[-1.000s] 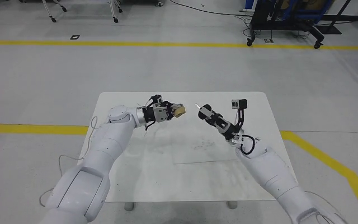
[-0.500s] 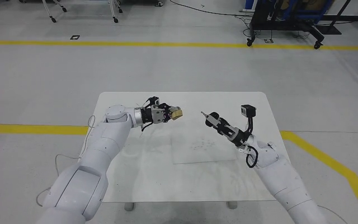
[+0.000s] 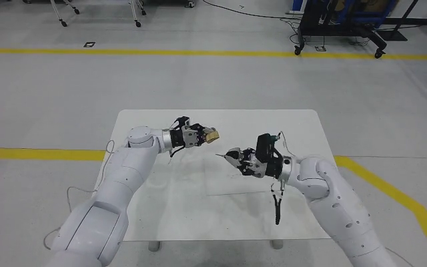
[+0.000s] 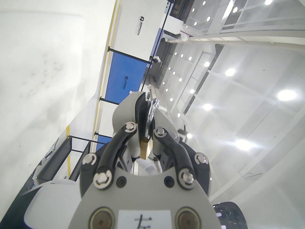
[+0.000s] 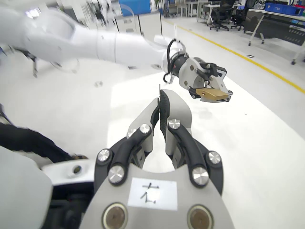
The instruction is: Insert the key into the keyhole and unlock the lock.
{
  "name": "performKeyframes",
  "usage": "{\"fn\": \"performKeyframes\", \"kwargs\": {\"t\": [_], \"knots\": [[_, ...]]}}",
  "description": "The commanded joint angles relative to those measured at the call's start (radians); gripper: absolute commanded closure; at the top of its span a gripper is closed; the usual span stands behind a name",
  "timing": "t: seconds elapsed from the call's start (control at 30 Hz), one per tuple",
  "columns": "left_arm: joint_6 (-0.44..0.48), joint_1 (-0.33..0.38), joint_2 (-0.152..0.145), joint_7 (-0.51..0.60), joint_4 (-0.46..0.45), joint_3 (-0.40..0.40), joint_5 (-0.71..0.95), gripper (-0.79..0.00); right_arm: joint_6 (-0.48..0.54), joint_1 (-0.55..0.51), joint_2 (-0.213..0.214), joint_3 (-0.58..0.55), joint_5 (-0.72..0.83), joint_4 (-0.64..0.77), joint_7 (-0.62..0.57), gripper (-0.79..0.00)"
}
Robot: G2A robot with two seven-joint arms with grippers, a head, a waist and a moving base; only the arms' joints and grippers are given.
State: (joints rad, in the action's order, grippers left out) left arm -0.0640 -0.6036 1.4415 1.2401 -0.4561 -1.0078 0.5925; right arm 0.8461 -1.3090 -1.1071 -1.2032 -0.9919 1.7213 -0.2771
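Observation:
A brass padlock (image 3: 212, 135) is held above the white table (image 3: 167, 207) by my left gripper (image 3: 205, 134), which is shut on it. In the left wrist view the lock body (image 4: 145, 148) sits between the fingers with its silver shackle (image 4: 152, 113) pointing outward. In the right wrist view the lock (image 5: 210, 94) shows its keyhole end towards my right gripper (image 5: 159, 100). That gripper (image 3: 235, 158) is shut on a thin metal key (image 5: 159, 91), whose tip (image 3: 220, 156) points past the lock, a short way off to its side.
The table edges lie well away from both grippers. A faint square mat outline (image 3: 243, 179) marks the middle of the table. Beyond the table is open floor with yellow lines (image 3: 200, 52) and distant desks and chairs (image 5: 221, 13).
My right arm has swung sideways and turned, bringing the key nearer the table's middle, now pointing past the lock. The left arm with the lock has barely moved.

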Motion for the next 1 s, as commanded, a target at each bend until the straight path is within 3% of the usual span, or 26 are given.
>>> {"fn": "performKeyframes", "kwargs": {"t": [0.0,0.13,0.23,0.6,0.97], "knots": [[-0.018,-0.011,-0.005,-0.019,-0.02,-0.003,-0.01,0.0,-0.054,-0.017,0.002,0.009,-0.283,0.052,0.03,0.0],[-0.051,-0.033,-0.016,-0.042,-0.064,-0.013,-0.021,0.0,-0.193,-0.065,0.008,0.04,-0.603,0.129,0.079,0.0],[-0.056,-0.048,-0.022,-0.074,-0.092,-0.032,-0.008,0.0,-0.284,-0.101,0.011,0.049,-0.712,0.162,0.116,0.0],[-0.055,-0.06,-0.022,-0.093,-0.103,-0.032,-0.008,0.0,-0.292,-0.105,0.011,0.048,-0.718,0.166,0.123,0.0],[-0.088,-0.113,-0.036,-0.198,-0.217,-0.044,-0.046,0.0,-0.397,-0.077,0.009,0.215,-1.27,0.27,0.016,0.0]]}}
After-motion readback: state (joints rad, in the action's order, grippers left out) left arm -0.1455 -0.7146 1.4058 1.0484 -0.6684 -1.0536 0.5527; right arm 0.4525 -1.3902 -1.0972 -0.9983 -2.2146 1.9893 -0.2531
